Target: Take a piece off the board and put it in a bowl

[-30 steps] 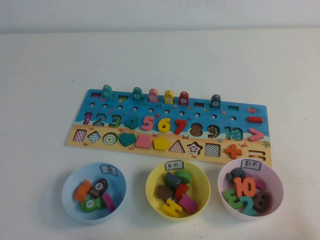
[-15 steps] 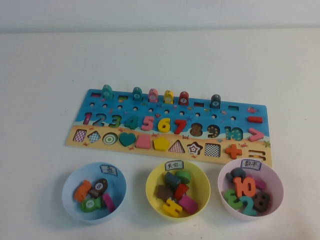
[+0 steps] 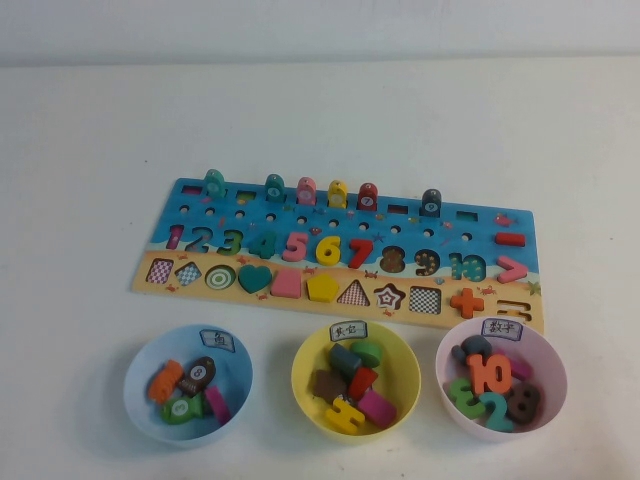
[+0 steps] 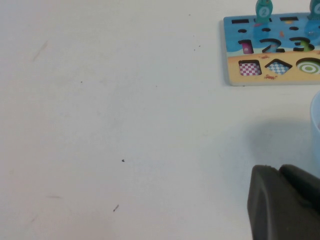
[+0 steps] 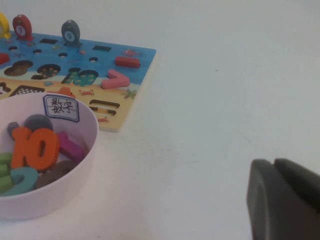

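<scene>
1. The red triangle piece point(image 3: 361, 381) lies in the yellow bowl point(image 3: 355, 379), among other shape blocks.
2. The bowl sits at 6 o'clock from the board point(image 3: 340, 255), between the blue bowl point(image 3: 188, 384) and the pink bowl point(image 3: 501, 379).
3. The left gripper point(image 4: 285, 205) hovers over bare table, off the board's 9 o'clock end; its jaws are closed.
4. The right gripper point(image 5: 282, 200) hangs beside the pink bowl; jaws likewise closed.

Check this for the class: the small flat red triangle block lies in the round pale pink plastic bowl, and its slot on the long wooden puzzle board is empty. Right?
Wrong bowl. The small flat red triangle block lies in the round yellow plastic bowl, as the high view shows. Its slot on the long wooden puzzle board is indeed empty. The left gripper and right gripper are parked, seen only in the wrist views.
</scene>
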